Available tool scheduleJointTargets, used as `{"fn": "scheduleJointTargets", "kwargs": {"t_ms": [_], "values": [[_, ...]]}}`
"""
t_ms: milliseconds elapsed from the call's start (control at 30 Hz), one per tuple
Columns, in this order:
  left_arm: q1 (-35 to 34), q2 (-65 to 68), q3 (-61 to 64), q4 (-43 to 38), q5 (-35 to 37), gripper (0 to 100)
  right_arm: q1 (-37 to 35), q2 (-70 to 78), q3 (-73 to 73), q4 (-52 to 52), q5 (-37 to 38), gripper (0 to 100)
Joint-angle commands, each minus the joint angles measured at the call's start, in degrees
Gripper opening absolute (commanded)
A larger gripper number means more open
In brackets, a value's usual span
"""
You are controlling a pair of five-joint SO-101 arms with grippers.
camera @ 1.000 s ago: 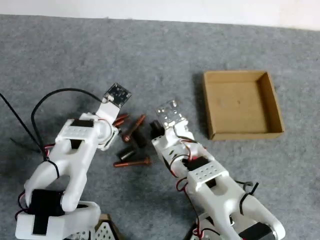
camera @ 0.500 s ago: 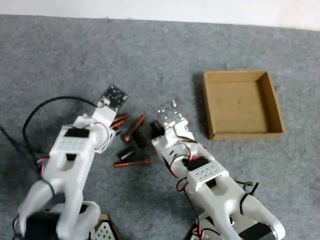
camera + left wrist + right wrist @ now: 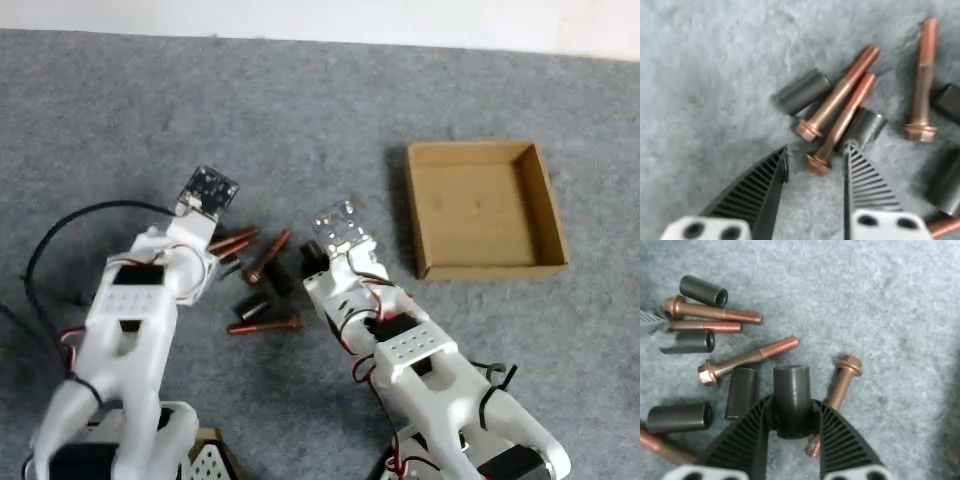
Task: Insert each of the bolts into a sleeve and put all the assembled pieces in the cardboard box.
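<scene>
1. Two copper-coloured bolts (image 3: 839,91) with flanged hex heads lie side by side and touching on the grey carpet (image 3: 150,110). The left gripper (image 3: 817,150) hangs over them with its fingers spread, one at each side of the nearer bolt's head.
2. Short dark sleeves (image 3: 802,92) lie beside this pair, one at each side, both on their sides.
3. From above, the left arm's wrist covers its fingers and its black cable (image 3: 100,206) curves over the carpet. More bolts and sleeves are scattered between the two arms. A single bolt (image 3: 265,324) lies a little apart, closer to the arm bases.
4. The right gripper (image 3: 791,407) is clamped on one sleeve (image 3: 791,382), a smooth dark tube that points away from the fingers. It is over the carpet, just beside a loose bolt. The right wrist view shows this grip clearly.
5. The cardboard box (image 3: 478,208), shallow and open on top, stands well apart, to the right of the pile.
</scene>
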Motion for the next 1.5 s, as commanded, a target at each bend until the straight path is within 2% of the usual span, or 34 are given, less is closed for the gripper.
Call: {"fn": "scheduleJointTargets", "kwargs": {"t_ms": [0,200,367,1467], "values": [[-1.1,7.5,-6.1,-0.8,0.5,17,0.5,-0.2,-0.8,-1.8,-0.4,0.4],[-1.0,13.8,-8.8,-0.9,0.5,17,0.5,-0.2,-0.8,-1.8,-0.4,0.4],[0.2,14.5,-8.4,-0.6,-2.3,17,0.4,-0.2,-0.8,-1.8,-0.4,0.4],[2.4,17.9,-8.2,-0.6,-5.9,17,0.3,-0.2,-0.5,-1.8,-0.6,0.4]]}}
